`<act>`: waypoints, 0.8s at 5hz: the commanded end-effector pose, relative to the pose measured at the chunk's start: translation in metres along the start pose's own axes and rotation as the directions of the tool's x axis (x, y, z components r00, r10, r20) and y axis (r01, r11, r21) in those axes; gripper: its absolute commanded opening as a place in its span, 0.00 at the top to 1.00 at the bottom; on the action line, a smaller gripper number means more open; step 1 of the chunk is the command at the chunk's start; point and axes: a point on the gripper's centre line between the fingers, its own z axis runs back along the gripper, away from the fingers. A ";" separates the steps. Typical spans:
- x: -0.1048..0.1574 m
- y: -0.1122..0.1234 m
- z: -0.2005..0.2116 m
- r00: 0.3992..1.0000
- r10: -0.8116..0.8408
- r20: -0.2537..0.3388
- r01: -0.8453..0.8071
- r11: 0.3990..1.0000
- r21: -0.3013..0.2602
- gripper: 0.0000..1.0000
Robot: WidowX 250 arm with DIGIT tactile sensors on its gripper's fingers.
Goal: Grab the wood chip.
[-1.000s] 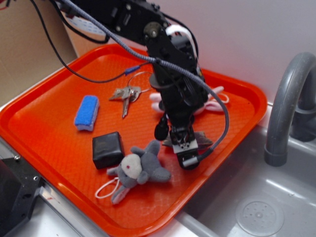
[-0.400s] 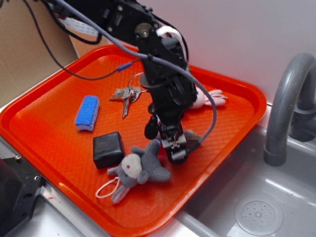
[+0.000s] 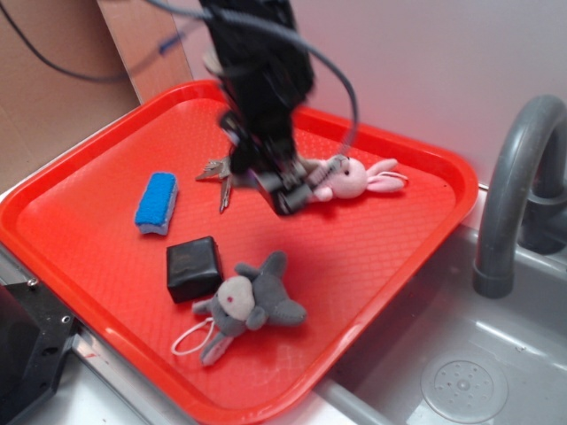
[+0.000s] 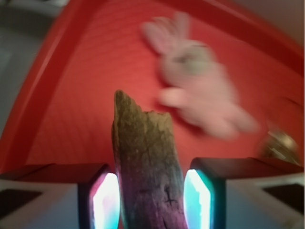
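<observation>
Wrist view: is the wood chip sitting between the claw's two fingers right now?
Yes, the wood chip stands up between the two lit fingers of the claw, above the red tray.

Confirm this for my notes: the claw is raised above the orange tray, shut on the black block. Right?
Not quite. The claw is shut on the wood chip, as the wrist view shows. The black block lies untouched on the orange tray.

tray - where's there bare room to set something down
Free patches on the orange tray: the right half between the pink bunny, the grey plush and the rim; also the near-left corner below the blue sponge. It is crowded around the keys under the gripper holding the wood chip.
</observation>
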 end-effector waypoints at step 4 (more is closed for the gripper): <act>-0.054 0.084 0.160 0.919 0.361 0.158 -0.365 0.931 -0.001 0.49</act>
